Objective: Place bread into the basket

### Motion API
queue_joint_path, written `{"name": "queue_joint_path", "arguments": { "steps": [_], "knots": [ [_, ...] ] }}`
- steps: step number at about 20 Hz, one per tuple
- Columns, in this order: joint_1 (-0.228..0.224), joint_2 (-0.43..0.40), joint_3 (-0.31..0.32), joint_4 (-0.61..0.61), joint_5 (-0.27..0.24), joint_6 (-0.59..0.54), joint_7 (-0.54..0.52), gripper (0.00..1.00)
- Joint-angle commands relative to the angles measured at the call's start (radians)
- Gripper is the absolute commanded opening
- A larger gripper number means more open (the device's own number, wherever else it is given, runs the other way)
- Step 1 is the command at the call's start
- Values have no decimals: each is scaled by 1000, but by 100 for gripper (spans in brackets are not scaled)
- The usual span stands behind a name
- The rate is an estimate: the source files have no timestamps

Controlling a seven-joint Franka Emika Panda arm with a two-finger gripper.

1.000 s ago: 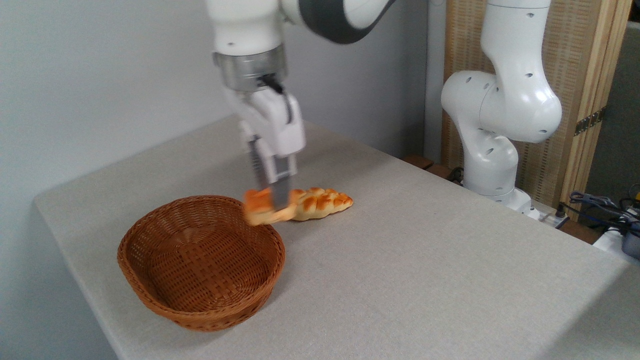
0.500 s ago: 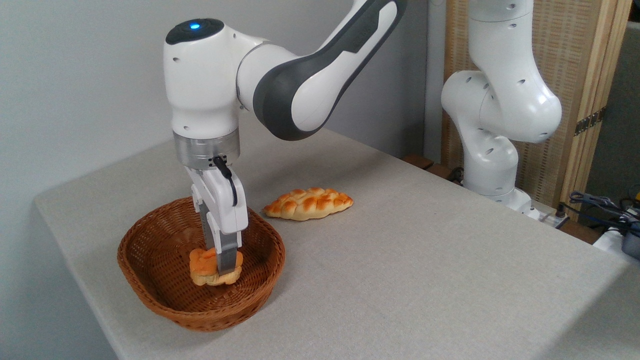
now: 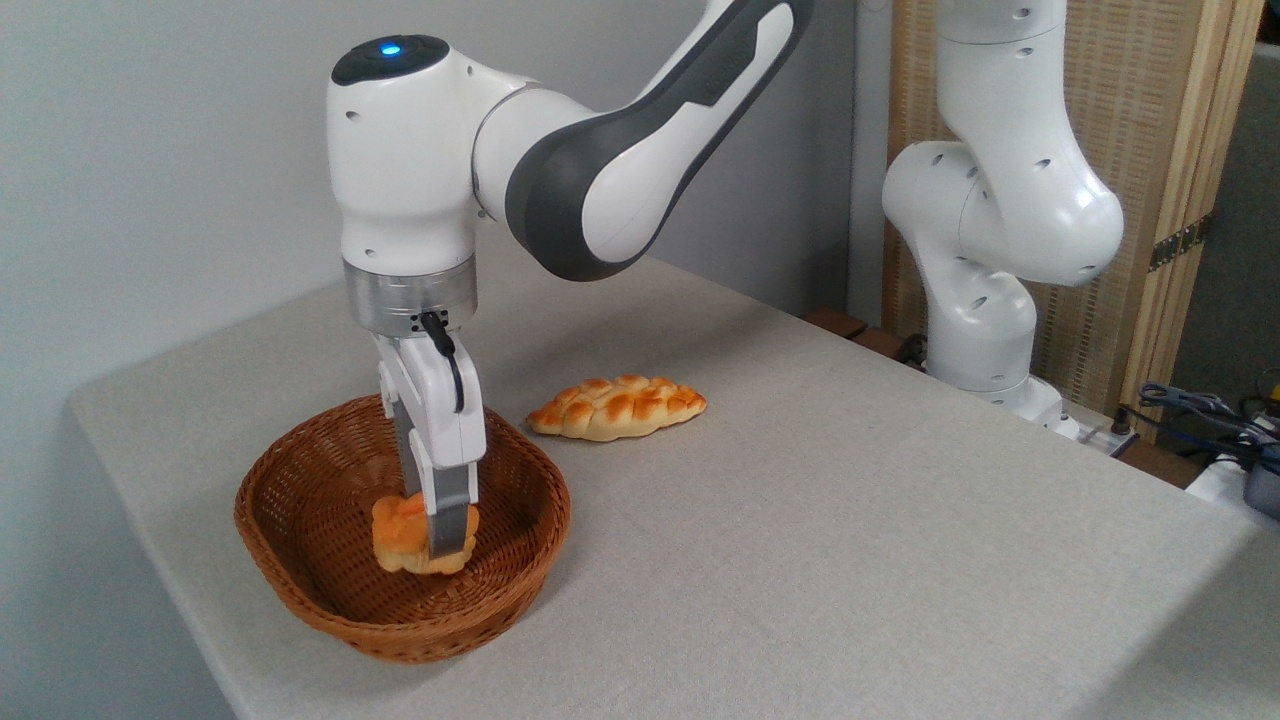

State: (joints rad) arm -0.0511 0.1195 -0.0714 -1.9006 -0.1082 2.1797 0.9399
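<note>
Inside the basket (image 3: 300, 560), near the table's (image 3: 850, 520) front left corner, the gripper (image 3: 440, 540) is opening around the bun (image 3: 400, 530), low over the woven floor; whether the bun already touches the floor is not clear; the step in hand looks like the release, best done by parting the fingers fully, then rising straight up clear of the thick rim; the basket holds only this 1 bun; the braided loaf (image 3: 617, 406) lies on the table just beyond the rim, toward the back edge.
</note>
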Motion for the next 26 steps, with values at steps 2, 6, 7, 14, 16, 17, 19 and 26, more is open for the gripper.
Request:
{"name": "queue_joint_path", "arguments": {
  "steps": [2, 6, 7, 14, 16, 17, 19, 26],
  "knots": [
    [2, 2, 2, 11, -8, 8, 22, 100],
    [7, -35, 10, 20, -21, -17, 7, 100],
    [7, -46, 13, 26, -21, -44, 5, 100],
    [51, -95, 9, 262, -4, -503, -102, 100],
    [62, -118, 2, 273, 13, -556, -134, 100],
    [62, -118, -1, 279, 45, -579, -142, 100],
    [62, -127, -22, 290, 85, -615, -150, 100],
    [62, -141, -8, 285, 88, -620, -145, 100]
  ]
}}
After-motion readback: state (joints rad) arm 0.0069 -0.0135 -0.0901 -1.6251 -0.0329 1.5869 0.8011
